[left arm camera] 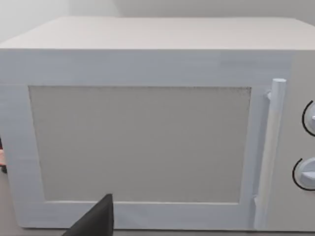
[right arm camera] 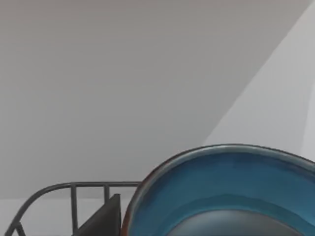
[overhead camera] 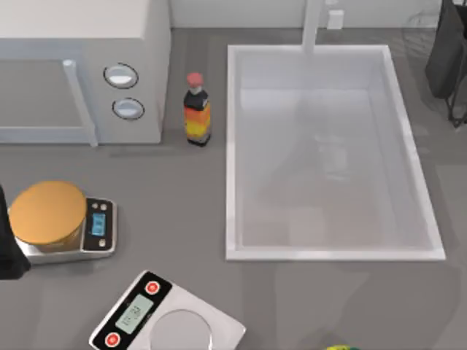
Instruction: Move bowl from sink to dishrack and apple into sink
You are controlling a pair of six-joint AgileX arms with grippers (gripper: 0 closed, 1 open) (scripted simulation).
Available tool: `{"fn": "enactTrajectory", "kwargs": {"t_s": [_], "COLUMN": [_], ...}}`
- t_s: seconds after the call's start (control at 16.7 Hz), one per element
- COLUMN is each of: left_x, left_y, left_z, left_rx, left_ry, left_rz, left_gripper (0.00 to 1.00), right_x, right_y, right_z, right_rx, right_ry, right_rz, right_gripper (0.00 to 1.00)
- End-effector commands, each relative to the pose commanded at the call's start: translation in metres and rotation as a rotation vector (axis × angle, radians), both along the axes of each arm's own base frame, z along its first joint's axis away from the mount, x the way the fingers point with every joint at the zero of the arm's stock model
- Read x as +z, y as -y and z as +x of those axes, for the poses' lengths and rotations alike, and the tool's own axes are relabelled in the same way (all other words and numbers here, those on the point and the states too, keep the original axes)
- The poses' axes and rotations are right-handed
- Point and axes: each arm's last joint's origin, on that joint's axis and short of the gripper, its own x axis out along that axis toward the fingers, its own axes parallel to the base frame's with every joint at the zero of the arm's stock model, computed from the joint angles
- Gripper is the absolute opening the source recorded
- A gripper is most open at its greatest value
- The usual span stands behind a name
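The sink (overhead camera: 232,146) is a white basin right of centre, and nothing lies in it. The blue bowl (right arm camera: 231,196) with its reddish rim looms close in the right wrist view, its hollow turned toward the camera. It sits just beside the dark wires of the dishrack (right arm camera: 74,189). A dark part of my right gripper (right arm camera: 106,219) rests against the bowl's outer rim. My right arm (overhead camera: 446,51) is at the table's far right corner, next to some rack wires (overhead camera: 417,22). The apple is out of view.
A microwave (overhead camera: 80,73) fills the far left and a sauce bottle (overhead camera: 197,109) stands beside it. A scale carries an orange disc (overhead camera: 47,211), and a second scale (overhead camera: 168,321) lies at the front. A yellow-green thing (overhead camera: 339,348) pokes in at the front edge. My left arm (overhead camera: 7,248) is parked at the left edge.
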Motion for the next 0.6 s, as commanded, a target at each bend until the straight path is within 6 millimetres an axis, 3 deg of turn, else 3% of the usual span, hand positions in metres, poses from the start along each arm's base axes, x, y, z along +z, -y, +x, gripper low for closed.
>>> {"fn": "enactTrajectory", "kwargs": {"t_s": [0.3,0.6], "left_x": [0.0,0.0], "left_y": [0.0,0.0], "left_z": [0.0,0.0], "left_rx": [0.0,0.0], "left_ry": [0.0,0.0], "left_rz": [0.0,0.0], "left_gripper": [1.0,1.0], "right_x": [0.003,0.034], "right_y": [-0.013,-0.045], "right_z": [-0.016,-0.076], "right_rx": [0.0,0.001], "right_ry": [-0.041,-0.04], "right_rz": [0.009,0.004], "right_gripper": [1.0,1.0]}}
